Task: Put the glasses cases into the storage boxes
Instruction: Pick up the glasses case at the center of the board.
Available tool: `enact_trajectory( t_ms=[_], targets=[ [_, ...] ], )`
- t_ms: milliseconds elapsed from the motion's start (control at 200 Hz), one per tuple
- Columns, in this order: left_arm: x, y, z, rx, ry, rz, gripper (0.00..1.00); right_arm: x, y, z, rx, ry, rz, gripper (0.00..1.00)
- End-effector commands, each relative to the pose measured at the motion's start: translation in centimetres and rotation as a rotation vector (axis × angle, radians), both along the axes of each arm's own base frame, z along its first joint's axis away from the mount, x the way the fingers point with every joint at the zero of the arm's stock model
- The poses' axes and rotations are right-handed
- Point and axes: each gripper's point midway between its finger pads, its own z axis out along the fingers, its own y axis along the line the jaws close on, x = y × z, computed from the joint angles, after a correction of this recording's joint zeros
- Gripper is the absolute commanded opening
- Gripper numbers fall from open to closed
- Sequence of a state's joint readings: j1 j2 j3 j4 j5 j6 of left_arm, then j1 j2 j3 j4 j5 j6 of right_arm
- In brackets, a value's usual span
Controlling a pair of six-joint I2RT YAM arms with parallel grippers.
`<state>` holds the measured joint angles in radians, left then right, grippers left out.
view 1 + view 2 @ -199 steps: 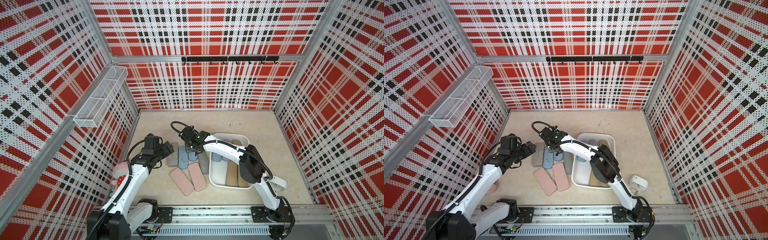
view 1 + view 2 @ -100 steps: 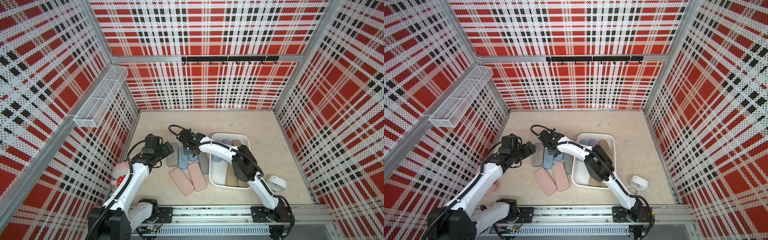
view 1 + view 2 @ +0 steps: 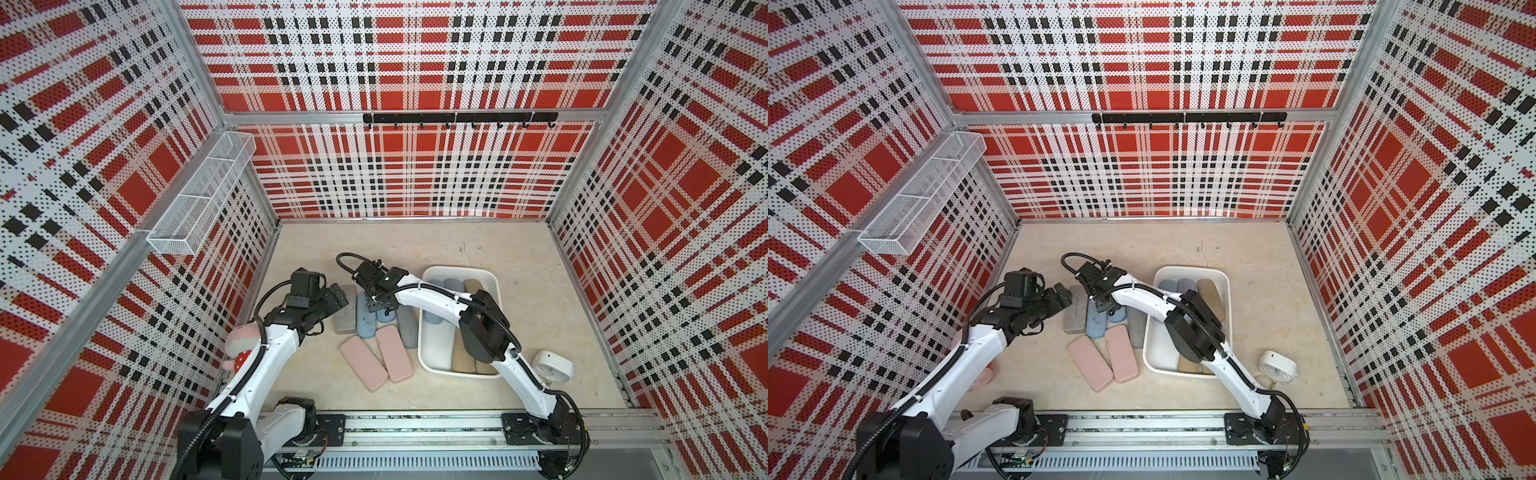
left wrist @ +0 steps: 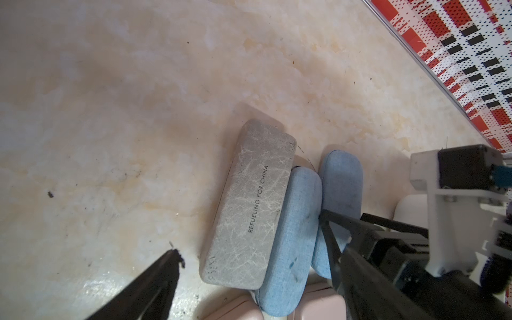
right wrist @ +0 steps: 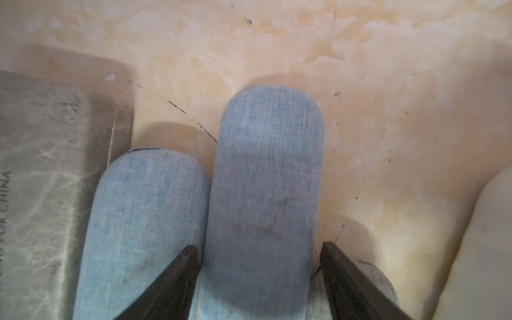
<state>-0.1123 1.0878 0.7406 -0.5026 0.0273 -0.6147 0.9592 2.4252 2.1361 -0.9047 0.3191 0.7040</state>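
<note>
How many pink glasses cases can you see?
2. On the table beside the white tray lie the nearer pink case and, next to it, the farther pink case. The right arm covers part of the tray, so more may hide there.

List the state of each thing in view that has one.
left claw: open, empty.
right claw: open, straddling blue case.
blue case: closed, lying on table.
grey lettered case: closed, lying on table.
white tray: partly filled with cases.
pink cases: closed, on table outside white tray.
</note>
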Motion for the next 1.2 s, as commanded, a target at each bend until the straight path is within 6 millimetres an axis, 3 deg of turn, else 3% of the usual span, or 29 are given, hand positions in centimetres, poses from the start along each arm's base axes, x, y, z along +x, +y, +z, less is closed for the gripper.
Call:
enact_trajectory(
  t_ms=[0, 366, 697, 962, 1198],
  targets=[
    [0.0, 0.6, -0.3, 0.022, 0.007, 0.010, 0.94, -0.2, 0.4, -1.8, -0.029, 0.017, 0.012, 0.75],
    [0.4, 0.6, 0.2, 0.027, 0.008, 0.015, 0.94, 0.5, -1.9, -1.6, -0.066, 0.008, -0.053, 0.75],
    [0.1, 0.2, -0.1, 0.026, 0.014, 0.007, 0.95, 0.4, -2.2, -0.5, -0.042, -0.005, -0.069, 0.75],
    [0.0, -0.2, -0.7, 0.031, 0.028, 0.000, 0.95, 0.5, -1.3, -2.4, -0.051, 0.029, -0.034, 0.75],
    [-0.3, -0.4, -1.3, 0.027, 0.037, 0.000, 0.95, 0.8, -1.3, -3.1, -0.063, 0.026, -0.028, 0.66]
  ],
)
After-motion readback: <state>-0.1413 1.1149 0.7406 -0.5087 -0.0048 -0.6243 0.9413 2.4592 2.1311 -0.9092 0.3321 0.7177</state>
